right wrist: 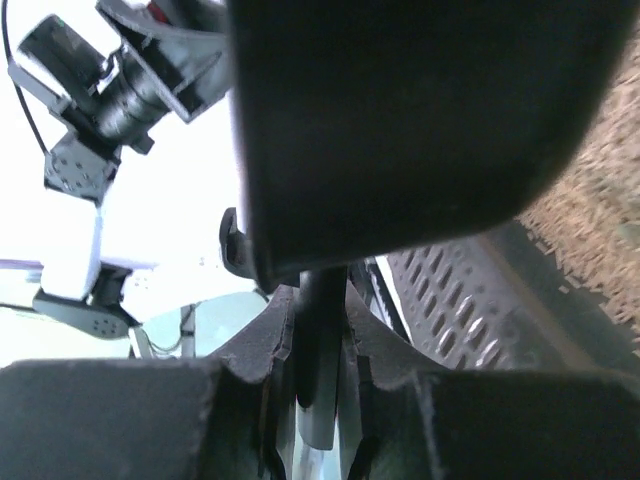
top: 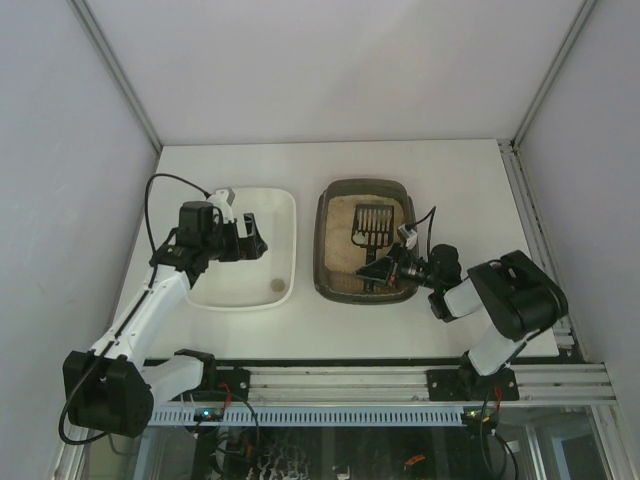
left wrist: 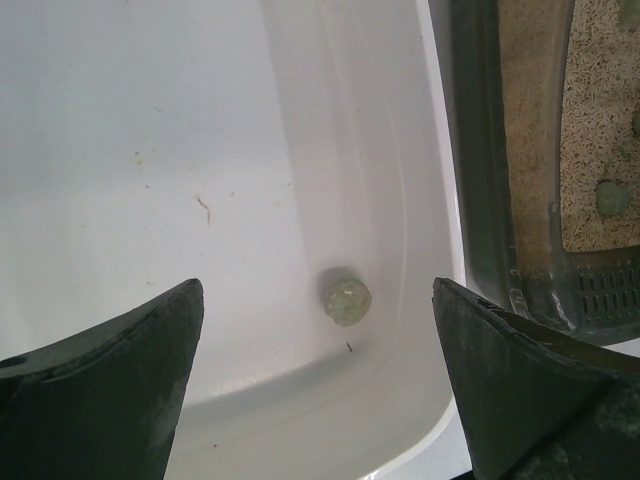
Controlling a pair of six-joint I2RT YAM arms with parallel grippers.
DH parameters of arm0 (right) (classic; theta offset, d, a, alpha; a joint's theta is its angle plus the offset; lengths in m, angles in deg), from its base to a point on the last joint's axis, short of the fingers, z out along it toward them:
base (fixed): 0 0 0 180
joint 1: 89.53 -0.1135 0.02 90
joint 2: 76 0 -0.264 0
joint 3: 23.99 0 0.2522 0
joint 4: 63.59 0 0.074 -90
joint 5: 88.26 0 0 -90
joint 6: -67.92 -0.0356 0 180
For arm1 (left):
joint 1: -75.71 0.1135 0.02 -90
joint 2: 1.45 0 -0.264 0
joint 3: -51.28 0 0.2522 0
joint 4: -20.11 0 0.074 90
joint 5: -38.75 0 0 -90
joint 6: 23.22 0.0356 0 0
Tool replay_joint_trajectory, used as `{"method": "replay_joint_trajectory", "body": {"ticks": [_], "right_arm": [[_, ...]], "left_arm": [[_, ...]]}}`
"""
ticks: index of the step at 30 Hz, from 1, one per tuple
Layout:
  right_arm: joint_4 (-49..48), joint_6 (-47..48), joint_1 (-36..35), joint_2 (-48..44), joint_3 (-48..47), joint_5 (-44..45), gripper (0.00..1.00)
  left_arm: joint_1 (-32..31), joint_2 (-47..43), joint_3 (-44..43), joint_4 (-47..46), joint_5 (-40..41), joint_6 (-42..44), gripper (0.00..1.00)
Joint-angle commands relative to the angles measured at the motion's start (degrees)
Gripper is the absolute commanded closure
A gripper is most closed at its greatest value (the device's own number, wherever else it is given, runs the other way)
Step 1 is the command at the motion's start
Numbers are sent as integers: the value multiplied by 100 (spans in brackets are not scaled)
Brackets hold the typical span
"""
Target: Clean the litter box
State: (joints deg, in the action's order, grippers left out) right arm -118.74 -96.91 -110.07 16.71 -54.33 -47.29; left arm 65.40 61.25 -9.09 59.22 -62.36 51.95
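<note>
The litter box is a dark tray with beige litter, right of centre on the table. A black slotted scoop lies over the litter, its handle running back to my right gripper, which is shut on it at the box's near end. In the right wrist view the fingers pinch the handle under the scoop's dark body. My left gripper hangs open over the white tray, empty. A grey-green clump lies in that tray between the fingertips. Another clump sits in the litter.
The white tray stands close beside the litter box rim. The litter box has a perforated ledge at its near end. White walls close in the table on three sides, and a metal rail runs along the near edge.
</note>
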Motion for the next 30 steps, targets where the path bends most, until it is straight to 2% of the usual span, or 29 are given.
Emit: {"method": "replay_joint_trajectory", "body": {"ticks": [1,4,7,11,16,20,24,28,30], "right_arm": [[-1731,-980,164,712,-227,-152,100],[-1732,-1130,-113,805,-556,-303,100],[-1724,-1238,208,594,-576,-223,100],[-1720,-1493,-51,652,-856,-493,100],[-1708,-1534,468,561,-582,-447,100],[-1572,-1506,-103,709,-794,-676,100],[-1706,-1632,640,749,-369,-505,100],[-1202,-1439,-27,626,-773,-715,100],[-1081,-1357,131,490,-723,-699,100]], "left_arm": [[39,-48,122,-205,19,158,0],[51,-58,115,-188,78,192,0],[54,-94,156,-188,82,212,0],[55,-87,152,-188,107,227,0],[61,-60,165,-225,66,224,0],[62,-48,173,-223,31,237,0],[57,-58,188,-232,15,239,0],[60,-60,188,-225,20,252,0],[62,-48,196,-231,3,252,0]]}}
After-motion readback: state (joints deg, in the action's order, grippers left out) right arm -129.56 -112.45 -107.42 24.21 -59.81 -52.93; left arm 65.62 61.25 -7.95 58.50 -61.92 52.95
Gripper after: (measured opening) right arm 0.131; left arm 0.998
